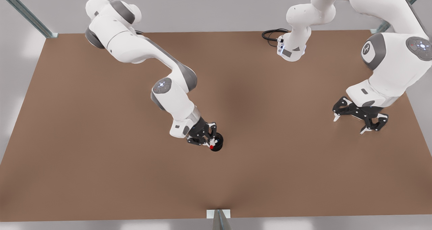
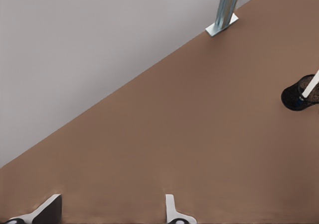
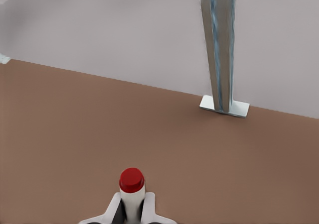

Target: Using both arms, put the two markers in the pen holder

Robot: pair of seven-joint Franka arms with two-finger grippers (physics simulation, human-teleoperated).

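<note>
Holding the red-capped marker [image 3: 131, 189] between its pinched fingers, the right hand [image 1: 206, 139] hangs right at the pen holder [image 1: 217, 143].

Gripped by its white barrel, the marker stands with its red cap pointing out past the fingertips [image 3: 149, 200], and the black cup sits just beside and partly under that hand on the brown surface [image 1: 101, 162]. Well apart from it, toward the front view's right, the left hand [image 1: 350, 122] waits over bare surface with its fingers [image 2: 172, 210] spread and nothing between them. From that hand, the holder appears far off with a white-barrelled marker [image 2: 310, 86] already leaning inside it, its dark blue end down in the cup.
</note>
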